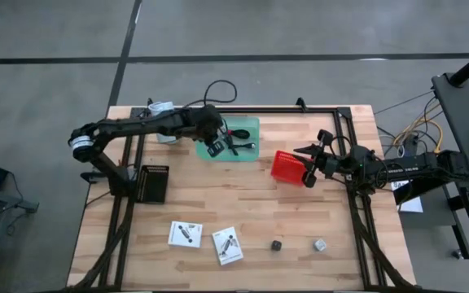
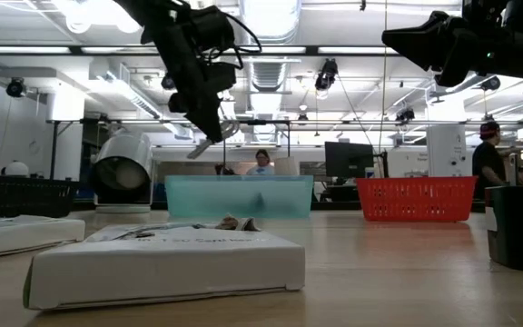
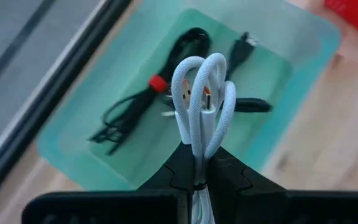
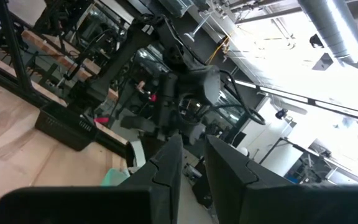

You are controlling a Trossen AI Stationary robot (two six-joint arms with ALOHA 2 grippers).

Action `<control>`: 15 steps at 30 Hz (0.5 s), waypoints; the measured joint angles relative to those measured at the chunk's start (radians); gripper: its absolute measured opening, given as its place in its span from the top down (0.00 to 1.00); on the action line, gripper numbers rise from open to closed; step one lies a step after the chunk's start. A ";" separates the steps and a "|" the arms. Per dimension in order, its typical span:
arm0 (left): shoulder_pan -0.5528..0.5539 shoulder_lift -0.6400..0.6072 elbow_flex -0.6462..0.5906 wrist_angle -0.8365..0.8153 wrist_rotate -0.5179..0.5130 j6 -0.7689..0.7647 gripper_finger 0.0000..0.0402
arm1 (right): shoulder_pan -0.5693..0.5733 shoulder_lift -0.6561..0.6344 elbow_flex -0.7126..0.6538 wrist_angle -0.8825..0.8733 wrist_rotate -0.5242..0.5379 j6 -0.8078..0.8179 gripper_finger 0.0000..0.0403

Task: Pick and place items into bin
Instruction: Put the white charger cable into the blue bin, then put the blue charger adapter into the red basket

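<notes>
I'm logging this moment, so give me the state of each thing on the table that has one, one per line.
Left tool: shut on white cable, above the teal bin.
White cable: looped, held in the air.
Teal bin: holds black cables.
Black cables: bundled, lying in the teal bin.
Red bin: upright.
Right tool: at the red bin.
White cards: flat on the table.

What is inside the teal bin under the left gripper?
The teal bin holds black cables, one bundle bound with a red tie. The left gripper, gripping a looped white cable above it, covers part of the floor.
</notes>
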 joint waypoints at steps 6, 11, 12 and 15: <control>0.030 0.000 -0.001 0.073 0.002 0.064 0.91 | 0.000 0.000 0.000 0.000 0.000 0.000 0.86; 0.031 0.000 -0.002 0.124 0.001 0.069 0.88 | 0.000 0.000 0.000 0.000 0.000 -0.001 0.86; 0.031 0.000 -0.002 0.122 0.001 0.069 0.88 | 0.000 0.000 0.000 0.000 0.000 -0.002 0.86; 0.031 0.000 -0.002 0.121 0.001 0.069 0.88 | 0.000 0.000 0.000 0.000 0.000 -0.004 0.86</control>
